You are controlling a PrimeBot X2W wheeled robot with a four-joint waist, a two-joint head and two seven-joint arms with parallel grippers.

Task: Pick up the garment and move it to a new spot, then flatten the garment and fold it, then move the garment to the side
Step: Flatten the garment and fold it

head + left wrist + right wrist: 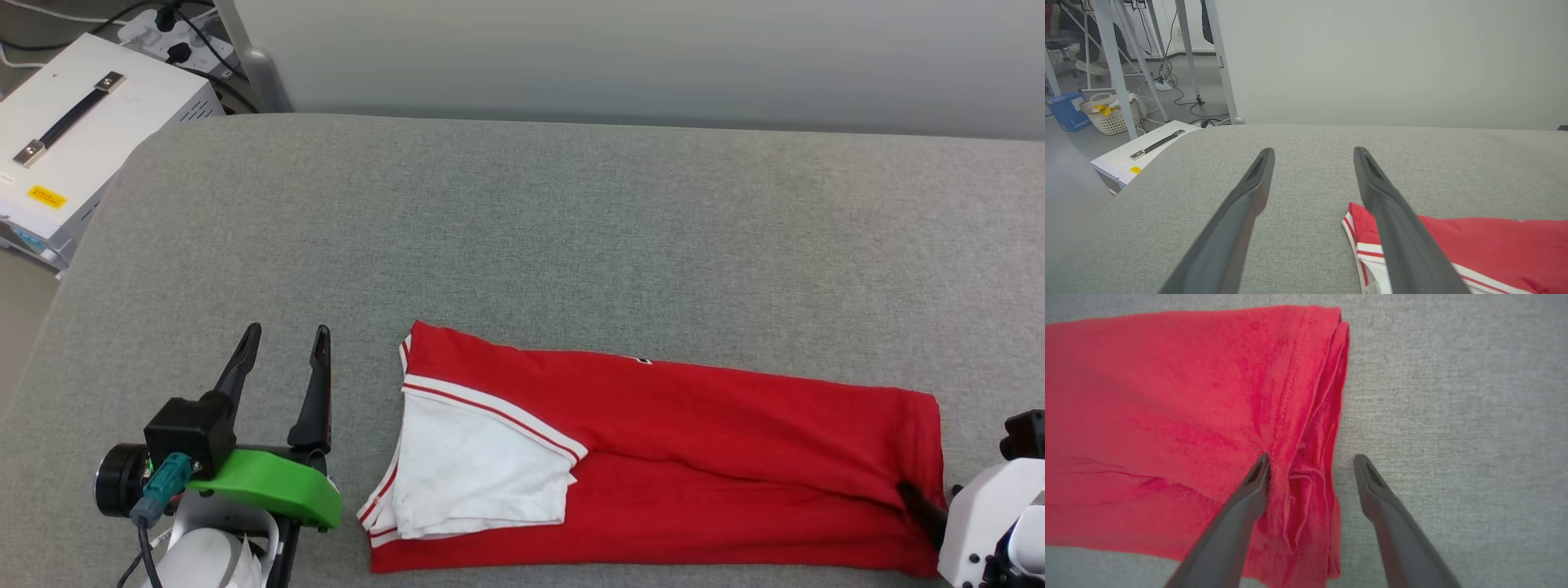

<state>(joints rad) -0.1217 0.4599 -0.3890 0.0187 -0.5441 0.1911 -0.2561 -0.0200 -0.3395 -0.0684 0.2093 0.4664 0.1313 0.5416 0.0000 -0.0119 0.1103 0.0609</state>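
The garment (694, 441), a red T-shirt with a white sleeve and red-white trim, lies folded into a long strip near the front edge of the grey table (522, 212). My left gripper (286, 343) stands open over bare cloth just left of the garment's sleeve end (1494, 245), holding nothing. My right gripper (1310, 461) is open at the garment's right end: one finger rests over the red fabric (1167, 396), the other over the table, the bunched hem between them. In the head view one dark fingertip (918, 502) of it shows on the hem.
A white box with a black handle (73, 139) stands off the table's far left corner beside cables. A pale wall runs behind the table. A laundry basket (1110, 114) and metal stand legs are on the floor beyond the left edge.
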